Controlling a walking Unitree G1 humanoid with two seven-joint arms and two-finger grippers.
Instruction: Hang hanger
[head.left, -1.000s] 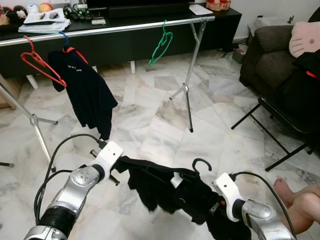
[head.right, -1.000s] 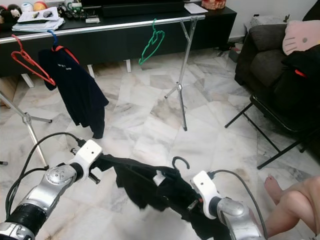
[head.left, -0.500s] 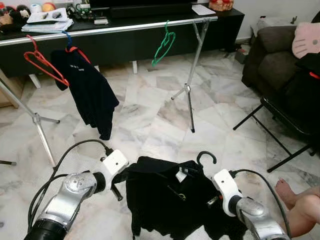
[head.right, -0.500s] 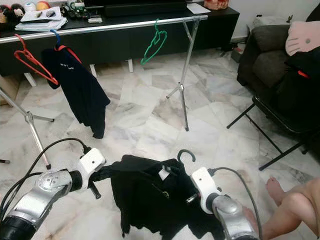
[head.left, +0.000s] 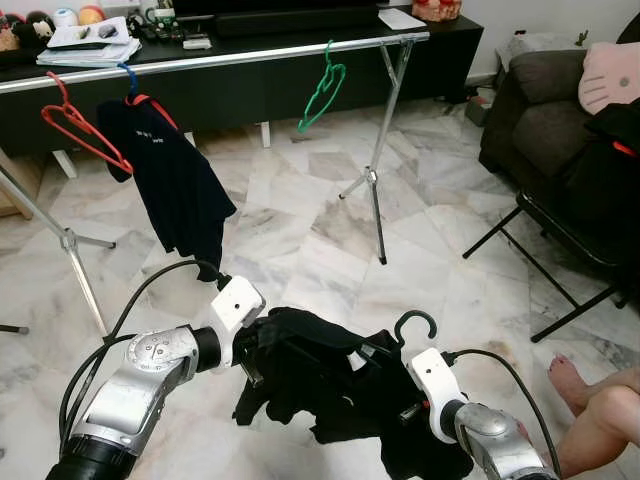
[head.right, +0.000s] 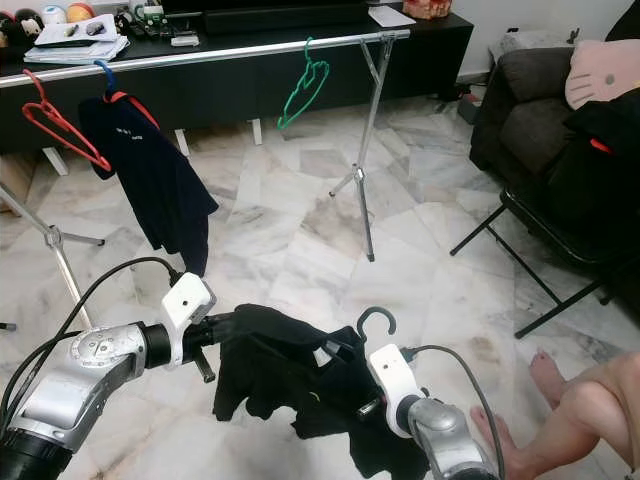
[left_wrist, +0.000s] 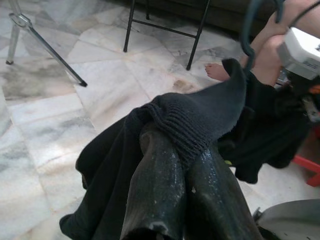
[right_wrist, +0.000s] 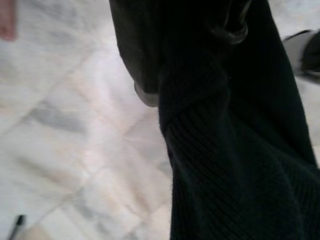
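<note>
A black garment on a dark hanger, hook pointing up, hangs bunched between my two grippers low over the marble floor. My left gripper is shut on the garment's ribbed edge; its fingers are pressed together under the cloth. My right gripper is buried in the cloth on the hook side, shut on the black garment. Further off stands a silver clothes rail carrying a red hanger, a dark shirt and a green hanger.
The rail's folding legs stand on the floor ahead. A black console runs behind the rail. At the right are a dark sofa, a black folding chair and a person's bare leg and foot.
The garment, spread wide half a second ago, is now bunched up. My two grippers have come closer together, and the hanger hook sits slightly lower and further right.
</note>
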